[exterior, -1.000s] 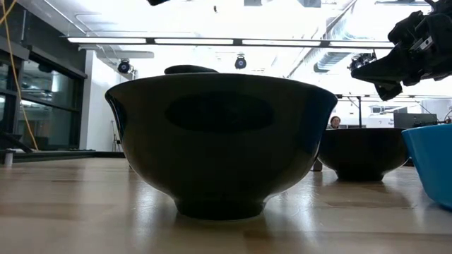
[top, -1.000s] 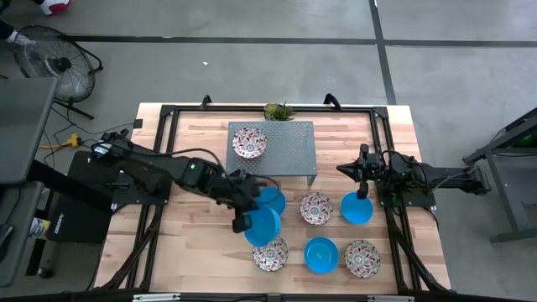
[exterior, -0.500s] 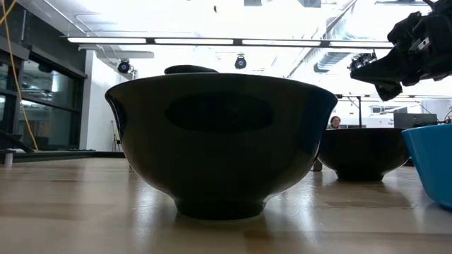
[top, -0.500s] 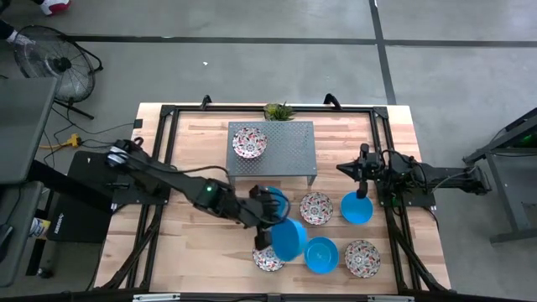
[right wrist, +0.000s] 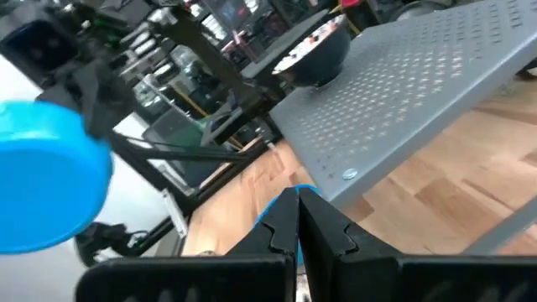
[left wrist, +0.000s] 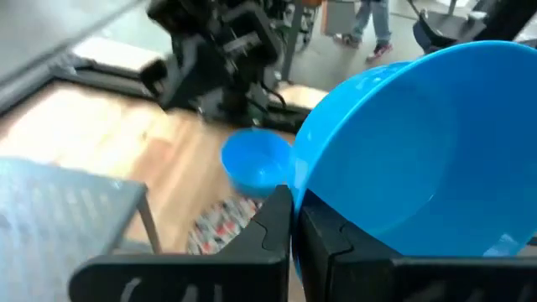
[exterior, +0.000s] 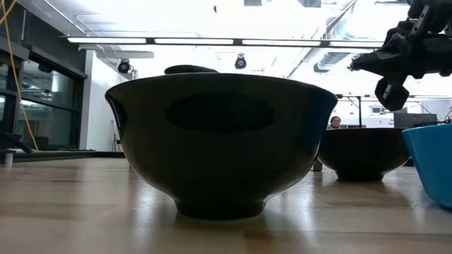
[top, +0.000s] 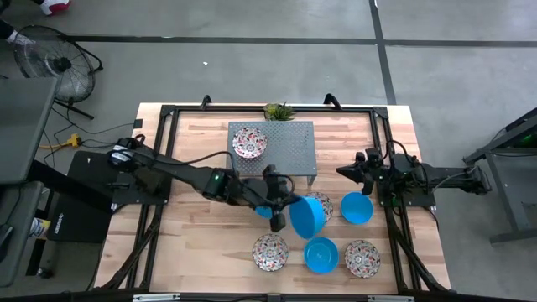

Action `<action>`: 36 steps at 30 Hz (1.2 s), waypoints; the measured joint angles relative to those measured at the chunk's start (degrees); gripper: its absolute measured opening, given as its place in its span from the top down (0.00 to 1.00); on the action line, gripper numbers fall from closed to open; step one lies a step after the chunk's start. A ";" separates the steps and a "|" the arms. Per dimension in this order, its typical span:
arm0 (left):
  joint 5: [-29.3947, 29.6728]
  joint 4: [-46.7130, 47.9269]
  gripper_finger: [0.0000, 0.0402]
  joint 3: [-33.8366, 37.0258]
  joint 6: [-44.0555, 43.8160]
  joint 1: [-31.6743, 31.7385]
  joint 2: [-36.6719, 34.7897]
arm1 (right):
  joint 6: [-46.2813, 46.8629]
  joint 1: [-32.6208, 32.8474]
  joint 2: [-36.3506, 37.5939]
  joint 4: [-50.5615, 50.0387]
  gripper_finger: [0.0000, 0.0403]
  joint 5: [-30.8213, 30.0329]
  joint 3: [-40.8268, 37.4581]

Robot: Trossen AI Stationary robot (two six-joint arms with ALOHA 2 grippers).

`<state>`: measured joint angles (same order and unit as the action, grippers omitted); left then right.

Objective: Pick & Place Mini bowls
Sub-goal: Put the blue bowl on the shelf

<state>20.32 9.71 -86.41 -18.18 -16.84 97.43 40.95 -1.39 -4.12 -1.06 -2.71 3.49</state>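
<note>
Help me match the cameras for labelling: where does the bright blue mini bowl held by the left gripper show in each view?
High view: bright blue mini bowl, tilted, mid-table, in the left gripper.
Low view: not seen in it.
Left wrist view: fills the right side.
Right wrist view: far left, underside showing.
Shared landmark: grey perforated metal shelf, absent only from the low view.

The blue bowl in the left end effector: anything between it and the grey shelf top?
Nothing visible blocks it. The left end effector holds the blue bowl tilted, in front of the grey shelf. One floral bowl sits on the shelf's left part; the rest looks bare.
</note>
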 joint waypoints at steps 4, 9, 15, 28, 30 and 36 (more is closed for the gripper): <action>0.43 -3.48 1.00 0.00 3.91 1.72 0.00 | -1.68 0.00 -0.04 1.96 1.00 3.46 0.00; 2.18 -6.98 1.00 0.00 7.74 4.34 0.00 | -2.36 0.00 -0.03 5.70 1.00 4.69 0.00; 3.60 -6.11 1.00 -5.39 18.11 8.07 0.00 | -7.44 0.00 -0.41 6.63 1.00 3.26 1.79; 30.14 6.93 1.00 -15.71 36.50 16.75 -0.07 | -32.21 -0.02 -18.70 -2.14 1.00 -19.43 22.13; 32.14 7.01 1.00 -15.99 40.50 18.16 -0.07 | -34.55 -0.02 -23.41 -2.21 1.00 -20.31 25.22; 33.25 7.02 1.00 -16.04 50.96 22.33 -0.07 | -36.46 -0.01 -35.93 -2.16 1.00 -25.50 33.11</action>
<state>53.56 16.73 -102.45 32.77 5.49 97.36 4.49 -1.39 -40.05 -3.22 -28.22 36.60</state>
